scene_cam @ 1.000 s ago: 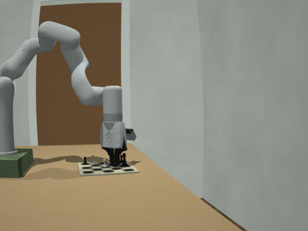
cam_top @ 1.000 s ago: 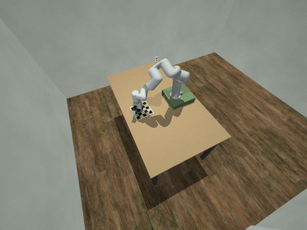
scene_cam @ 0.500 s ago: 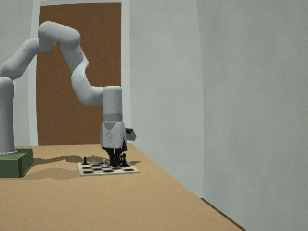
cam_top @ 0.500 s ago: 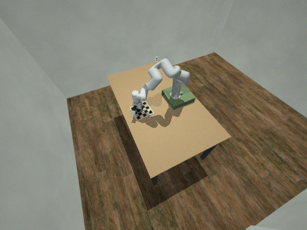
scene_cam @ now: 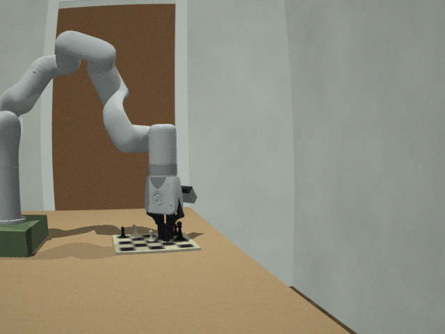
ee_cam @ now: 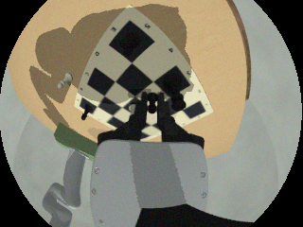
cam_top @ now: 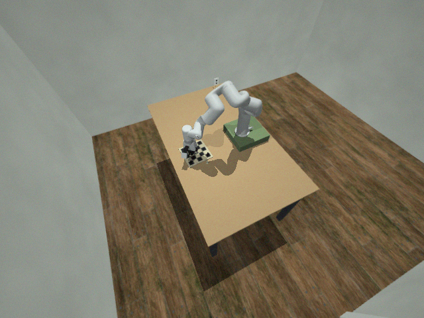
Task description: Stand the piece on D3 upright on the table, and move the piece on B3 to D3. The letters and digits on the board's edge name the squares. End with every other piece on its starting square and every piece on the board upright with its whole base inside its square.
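The small chessboard (cam_top: 204,154) (scene_cam: 122,249) (ee_cam: 129,19) lies near the table's far left edge. My gripper (cam_top: 186,150) (scene_cam: 165,235) (ee_cam: 152,99) points straight down, with its fingertips at the board. A black piece (ee_cam: 151,100) stands upright between the fingers on a square near the board's edge. The fingers are slightly parted around it. Another black piece (scene_cam: 179,232) stands just to its right. A black pawn (scene_cam: 122,232) and a white pawn (scene_cam: 151,235) stand on other squares. A pale piece (scene_cam: 133,229) (ee_cam: 63,79) stands upright on the table just off the board.
The arm's green base block (cam_top: 246,136) (scene_cam: 21,235) sits on the tan table (cam_top: 239,191) (scene_cam: 179,294) to one side of the board. The table edge and a grey wall (scene_cam: 305,143) are close behind the board.
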`<state>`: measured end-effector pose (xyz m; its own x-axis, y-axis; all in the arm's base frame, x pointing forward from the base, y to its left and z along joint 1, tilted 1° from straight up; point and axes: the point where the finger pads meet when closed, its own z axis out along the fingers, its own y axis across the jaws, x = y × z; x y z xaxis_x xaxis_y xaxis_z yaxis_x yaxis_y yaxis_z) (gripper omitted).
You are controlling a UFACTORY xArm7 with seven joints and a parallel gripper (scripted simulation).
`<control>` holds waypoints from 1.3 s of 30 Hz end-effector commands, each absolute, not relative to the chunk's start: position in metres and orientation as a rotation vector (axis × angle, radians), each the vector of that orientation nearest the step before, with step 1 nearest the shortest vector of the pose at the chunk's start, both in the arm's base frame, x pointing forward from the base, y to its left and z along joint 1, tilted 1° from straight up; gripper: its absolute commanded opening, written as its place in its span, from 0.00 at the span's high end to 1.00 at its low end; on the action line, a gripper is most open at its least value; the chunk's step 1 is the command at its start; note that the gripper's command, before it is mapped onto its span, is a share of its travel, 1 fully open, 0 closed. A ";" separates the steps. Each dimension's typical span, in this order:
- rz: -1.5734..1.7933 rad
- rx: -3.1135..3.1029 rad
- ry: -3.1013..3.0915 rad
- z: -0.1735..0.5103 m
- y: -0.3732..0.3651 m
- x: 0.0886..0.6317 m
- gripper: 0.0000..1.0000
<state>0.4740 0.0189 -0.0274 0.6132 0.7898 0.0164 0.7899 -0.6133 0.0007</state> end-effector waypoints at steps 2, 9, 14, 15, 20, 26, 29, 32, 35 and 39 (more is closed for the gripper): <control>-0.029 -2.817 -1.379 -0.026 0.019 0.476 0.79; -0.029 -2.817 -1.379 -0.026 0.019 0.476 0.66; -0.029 -2.817 -1.379 -0.026 0.019 0.476 0.66; -0.029 -2.817 -1.379 -0.026 0.019 0.476 0.66; -0.029 -2.817 -1.379 -0.024 0.019 0.476 0.66; -0.029 -2.817 -1.379 -0.014 0.019 0.475 0.66; -0.029 -2.817 -1.379 -0.001 0.019 0.475 0.66; -0.029 -2.817 -1.379 0.015 0.018 0.475 0.66; -0.029 -2.817 -1.379 0.032 0.018 0.475 0.66; -0.029 -2.817 -1.379 0.050 0.018 0.474 0.66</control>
